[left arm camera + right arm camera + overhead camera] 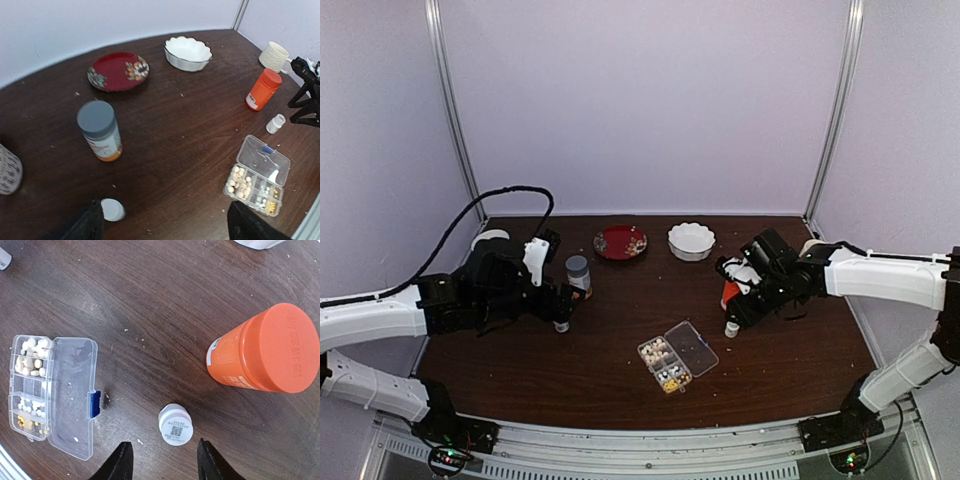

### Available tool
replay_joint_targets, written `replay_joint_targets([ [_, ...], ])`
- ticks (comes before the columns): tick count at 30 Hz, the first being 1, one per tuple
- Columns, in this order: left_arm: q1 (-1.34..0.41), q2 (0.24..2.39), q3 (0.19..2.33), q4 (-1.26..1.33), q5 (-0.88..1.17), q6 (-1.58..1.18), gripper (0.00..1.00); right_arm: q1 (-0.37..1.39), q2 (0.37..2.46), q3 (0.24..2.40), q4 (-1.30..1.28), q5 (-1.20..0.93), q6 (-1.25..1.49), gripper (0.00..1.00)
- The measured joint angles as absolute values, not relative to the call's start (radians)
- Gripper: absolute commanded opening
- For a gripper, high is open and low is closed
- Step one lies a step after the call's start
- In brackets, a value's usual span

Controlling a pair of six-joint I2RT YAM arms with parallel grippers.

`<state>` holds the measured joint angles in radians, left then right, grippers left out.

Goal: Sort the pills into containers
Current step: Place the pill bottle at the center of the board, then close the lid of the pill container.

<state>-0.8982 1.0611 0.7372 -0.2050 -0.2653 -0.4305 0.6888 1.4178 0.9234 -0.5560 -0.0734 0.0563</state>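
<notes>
In the wrist views the left hand and right hand show only dark fingertips at the bottom edge. From above, the orange bottle is mostly hidden behind the right hand, and the left hand's fingers cannot be made out. A patterned cup is cut off by the left edge. A white object is cut off by the top edge, and a pale scrap by the corner. The pills are small but can be told apart by colour.

Clear glossy plastic pill box, dark wood-grain table
</notes>
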Motion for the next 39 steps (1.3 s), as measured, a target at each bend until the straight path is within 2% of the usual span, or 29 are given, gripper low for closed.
replay_joint_targets([
  [4, -0.904, 1.152, 0.737, -0.191, -0.165, -0.500, 0.74, 0.715, 1.388, 0.923, -0.559, -0.078, 0.060, 0.38],
  [7, -0.939, 1.221, 0.737, -0.186, -0.124, -0.556, 0.73, 0.754, 1.377, 0.919, -0.554, -0.093, 0.079, 0.33],
  [16, -1.048, 1.399, 0.748, -0.155, -0.083, -0.661, 0.66, 0.793, 1.394, 0.838, -0.511, -0.134, 0.130, 0.30],
  [19, -1.049, 1.466, 0.762, -0.150, -0.074, -0.677, 0.55, 0.797, 1.422, 0.838, -0.492, -0.138, 0.135, 0.23],
  [22, -1.049, 1.521, 0.783, -0.150, -0.071, -0.697, 0.39, 0.799, 1.458, 0.838, -0.474, -0.142, 0.139, 0.14],
  [26, -1.053, 1.588, 0.810, -0.146, -0.055, -0.718, 0.13, 0.801, 1.507, 0.838, -0.460, -0.142, 0.139, 0.02],
  [28, -1.059, 1.618, 0.819, -0.139, -0.044, -0.725, 0.02, 0.801, 1.524, 0.838, -0.454, -0.145, 0.139, 0.00],
  [39, -1.093, 1.736, 0.872, -0.103, 0.043, -0.749, 0.00, 0.810, 1.576, 0.840, -0.431, -0.160, 0.157, 0.00],
])
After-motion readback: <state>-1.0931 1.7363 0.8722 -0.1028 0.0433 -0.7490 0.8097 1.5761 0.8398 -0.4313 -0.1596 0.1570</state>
